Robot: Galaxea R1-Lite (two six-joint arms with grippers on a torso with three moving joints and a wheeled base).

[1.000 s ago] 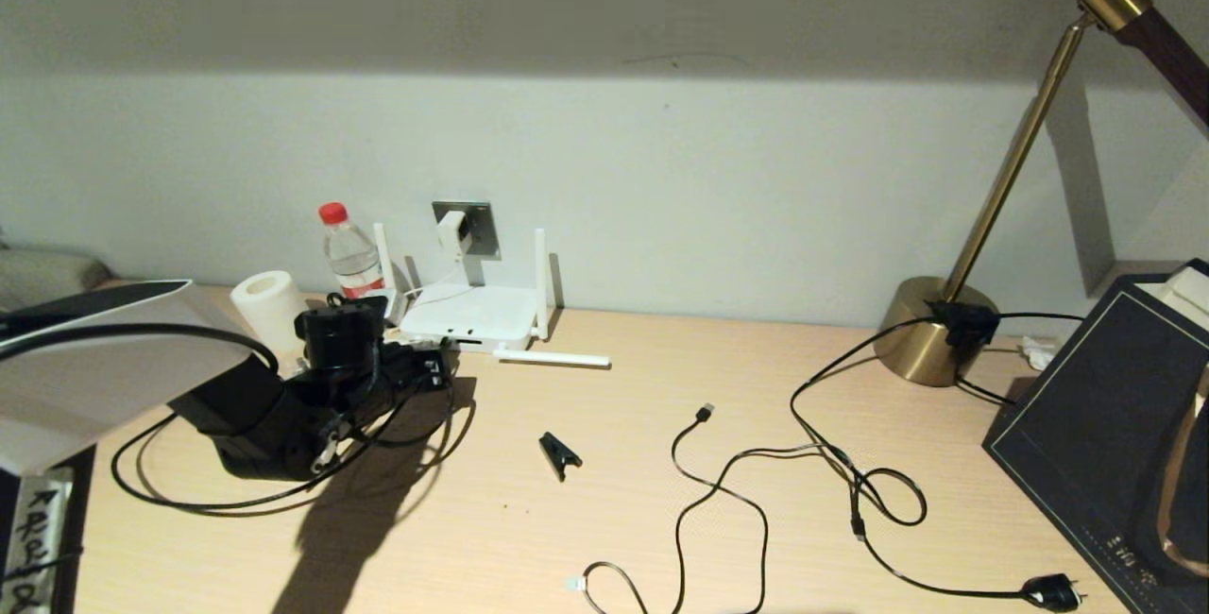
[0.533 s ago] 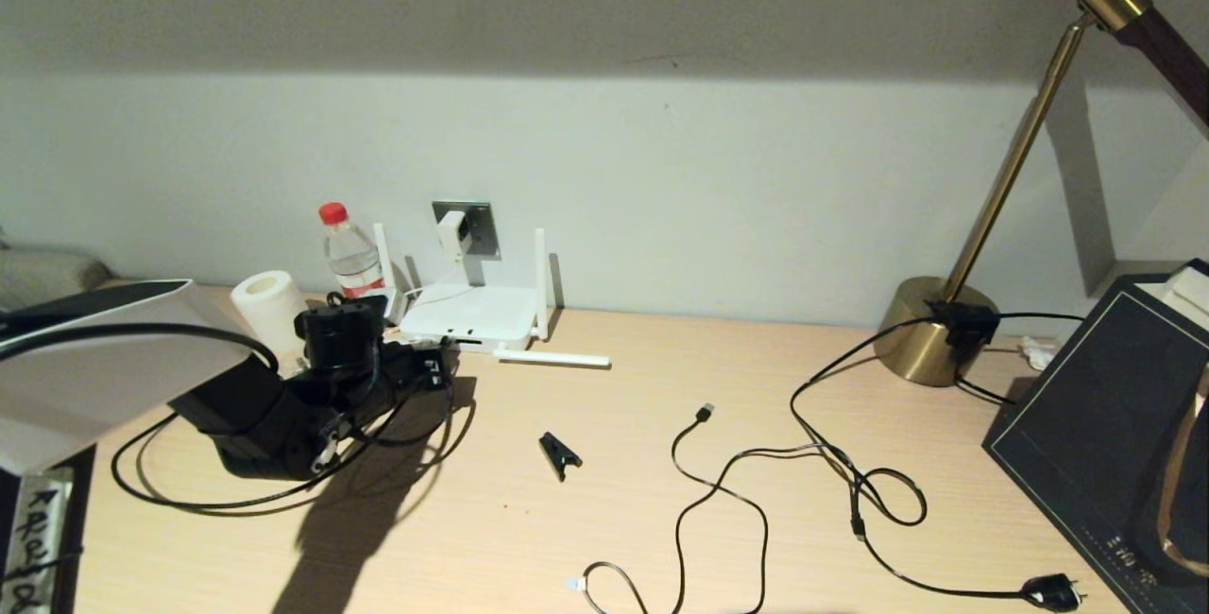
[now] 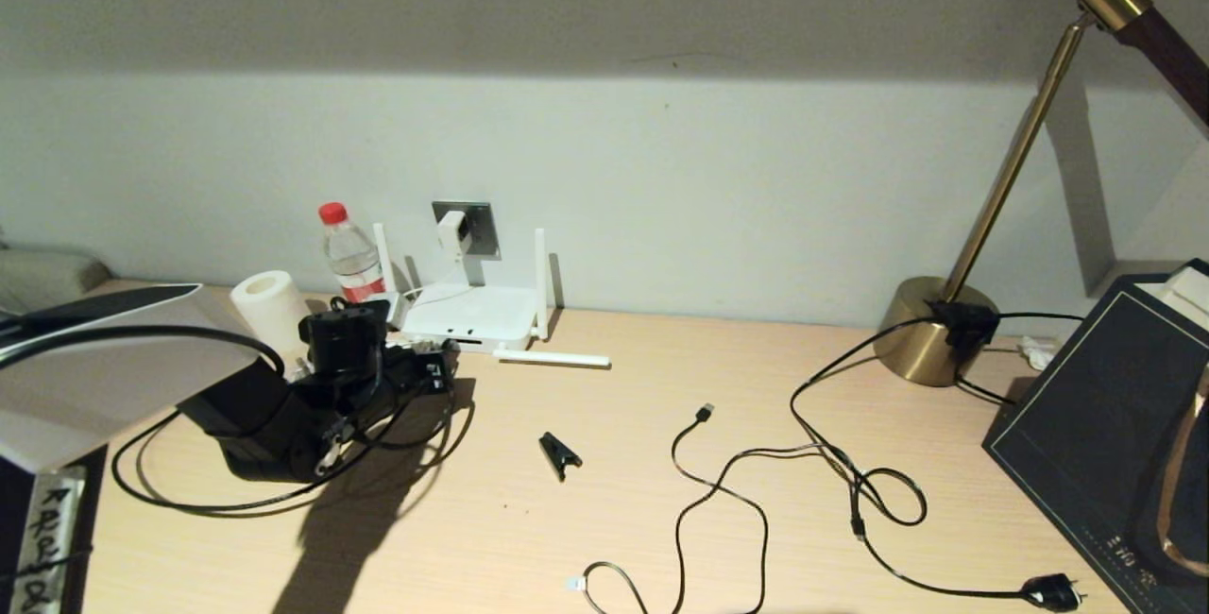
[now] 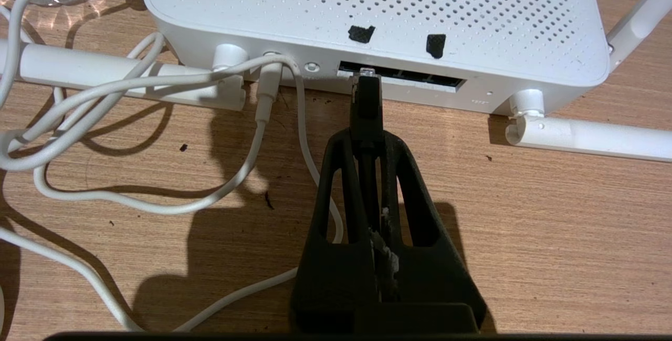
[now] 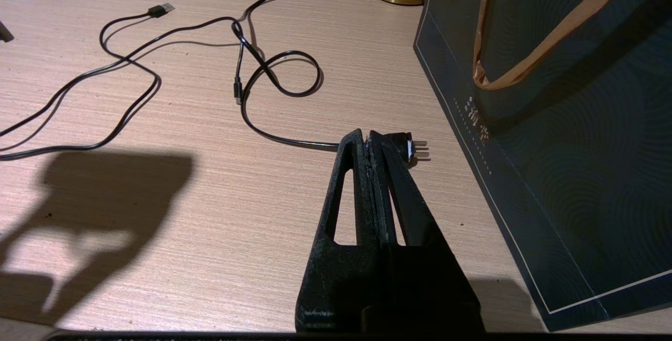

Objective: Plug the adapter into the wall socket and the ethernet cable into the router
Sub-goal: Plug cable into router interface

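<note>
The left gripper (image 4: 367, 144) is clamped on the ethernet cable (image 4: 366, 100) just behind its clear connector, the two black fingers (image 4: 336, 173) pinched tight around the dark boot with no gap showing. The connector's clear tip sits at the mouth of the leftmost opening in the dark row of ports on the router (image 4: 367, 10), touching or all but touching it — whether it has gone in at all cannot be told. Two small black marks sit on the router's perforated top above the ports, and a white cord (image 4: 262, 115) is plugged into the round jack beside them. In the head view the left gripper (image 3: 436, 370) lies low over the desk (image 3: 661, 520) at the router's near edge, the router (image 3: 469, 314) standing against the wall with antennas up and one antenna lying flat on the wood. Above it, the adapter (image 3: 453, 232) sits in the wall socket (image 3: 469, 226), its cord dropping to the router. The right gripper (image 5: 371, 144) is closed on nothing, its fingers pressed together, hovering over the desk near a black cable with a pronged plug (image 5: 415, 147) and beside a dark bag (image 5: 567, 136); the small gold print on the bag's edge is too small to read. A red-capped bottle (image 3: 349, 253) stands left of the router — its label is unreadable too.
</note>
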